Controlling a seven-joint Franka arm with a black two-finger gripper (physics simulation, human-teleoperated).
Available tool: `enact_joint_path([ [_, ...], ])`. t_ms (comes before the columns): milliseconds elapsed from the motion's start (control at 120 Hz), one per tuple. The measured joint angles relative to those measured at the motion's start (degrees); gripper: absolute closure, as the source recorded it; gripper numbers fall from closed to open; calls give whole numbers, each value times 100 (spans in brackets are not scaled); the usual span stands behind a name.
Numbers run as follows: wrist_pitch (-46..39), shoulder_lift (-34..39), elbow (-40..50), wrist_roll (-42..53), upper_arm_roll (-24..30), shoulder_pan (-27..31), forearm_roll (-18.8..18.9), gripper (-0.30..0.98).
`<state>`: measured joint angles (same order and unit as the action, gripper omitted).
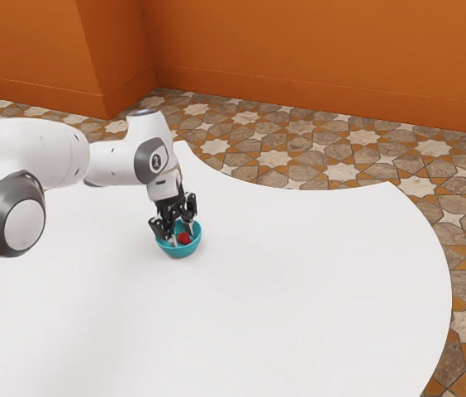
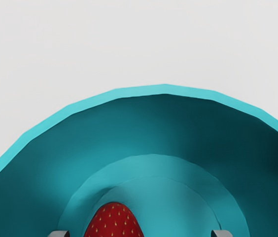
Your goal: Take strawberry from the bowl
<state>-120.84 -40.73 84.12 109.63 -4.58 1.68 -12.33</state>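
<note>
With black, two-fingered pincer [image 1: 182, 236] spread, reaching down into a round turquoise bowl [image 1: 178, 251] on a white, curved-edged worktop [image 1: 299, 289]; inside, between the fingertips but nearer one, a red, seed-speckled strawberry [image 2: 113, 223].

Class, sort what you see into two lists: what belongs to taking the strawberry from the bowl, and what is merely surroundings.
Job:
- strawberry, in the bowl
- gripper, open, fingers reaching into the bowl

Surroundings:
- table
- floor
- walls

bright, diffuse light, faint soft shadows on the white table [image 1: 299, 289], darker shading inside the teal bowl [image 2: 163, 90]
</note>
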Motion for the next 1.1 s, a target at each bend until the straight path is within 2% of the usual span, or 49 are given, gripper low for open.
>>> enact_joint_path([
  [258,-23,0,19,18,1,6,-38,37],
  [558,-33,7,34,72,-22,7,-9,51],
  [1100,-80,128,109,126,-34,11,-33,61],
])
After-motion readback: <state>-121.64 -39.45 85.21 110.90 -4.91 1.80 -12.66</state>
